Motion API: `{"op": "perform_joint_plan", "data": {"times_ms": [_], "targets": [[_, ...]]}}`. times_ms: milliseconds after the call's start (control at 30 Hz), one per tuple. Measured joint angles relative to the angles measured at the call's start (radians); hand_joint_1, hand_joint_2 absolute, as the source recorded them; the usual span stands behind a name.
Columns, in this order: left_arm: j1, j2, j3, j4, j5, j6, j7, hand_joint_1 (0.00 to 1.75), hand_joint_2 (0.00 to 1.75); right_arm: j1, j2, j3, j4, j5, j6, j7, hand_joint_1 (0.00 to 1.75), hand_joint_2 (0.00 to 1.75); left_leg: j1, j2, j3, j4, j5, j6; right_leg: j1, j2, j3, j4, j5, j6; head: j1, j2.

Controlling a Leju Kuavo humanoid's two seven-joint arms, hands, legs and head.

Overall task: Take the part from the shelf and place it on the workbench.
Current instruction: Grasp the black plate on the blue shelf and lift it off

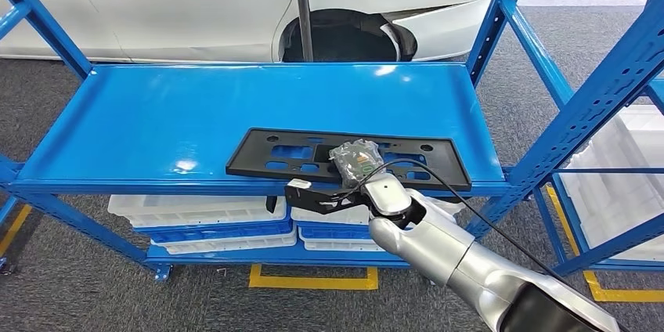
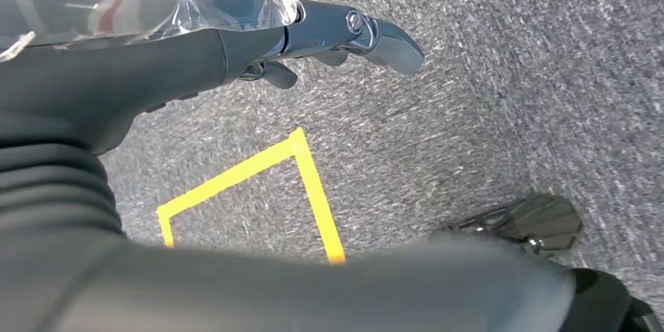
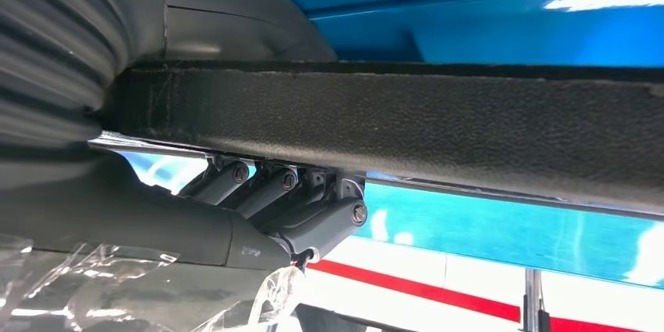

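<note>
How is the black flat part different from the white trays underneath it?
The black part is one flat piece full of cut-outs; the white trays are stacked deep bins. The part lies on the upper blue shelf, gripped at its front edge by the right hand; the trays sit a level lower, untouched. Both rest on the same blue rack.

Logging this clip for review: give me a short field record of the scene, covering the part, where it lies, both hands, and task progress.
part: black flat plate with cut-outs, plastic-wrapped back of the right hand over it
location: front edge of blue shelf, top level
right hand: at the plate's front edge; right wrist view shows fingers on one face and the thumb on the other, gripping it
left hand: hanging over grey carpet, holding nothing
progress: plate gripped, not yet lifted off the shelf
</note>
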Motion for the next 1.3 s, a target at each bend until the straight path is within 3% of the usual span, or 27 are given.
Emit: {"op": "perform_joint_plan", "data": {"times_ms": [600,900,1200,1300], "targets": [[0.0,0.0,-0.016,0.0,-0.014,0.019,0.009,0.0,1.75,0.013,-0.022,0.0,0.0,0.053,-0.046,-0.002,1.75,1.75,0.0,0.0,0.0,0.0,0.0,0.0,0.0,0.0,0.0,0.0,0.0,0.0,0.0,0.0],[0.0,0.0,-0.017,0.0,-0.015,0.002,-0.009,0.0,1.75,0.072,-0.047,-0.003,-0.054,0.248,-0.183,-0.037,1.75,1.75,0.0,0.0,-0.001,0.0,0.0,0.0,0.0,0.001,-0.001,0.0,0.0,0.0,0.0,0.0],[0.0,0.0,-0.019,0.0,-0.013,-0.004,0.006,0.0,1.75,0.117,-0.07,-0.005,-0.136,0.366,-0.104,-0.029,1.75,1.75,0.0,0.0,-0.001,0.0,0.0,0.0,0.0,0.001,-0.002,0.0,0.0,0.0,0.0,0.0],[0.0,0.0,-0.019,0.0,-0.011,-0.006,0.008,0.0,1.75,0.122,-0.074,-0.006,-0.153,0.373,-0.082,-0.028,1.75,1.75,-0.002,0.001,-0.002,0.004,-0.004,0.006,-0.003,0.0,-0.001,-0.001,0.0,0.003,0.0,0.0]]}}
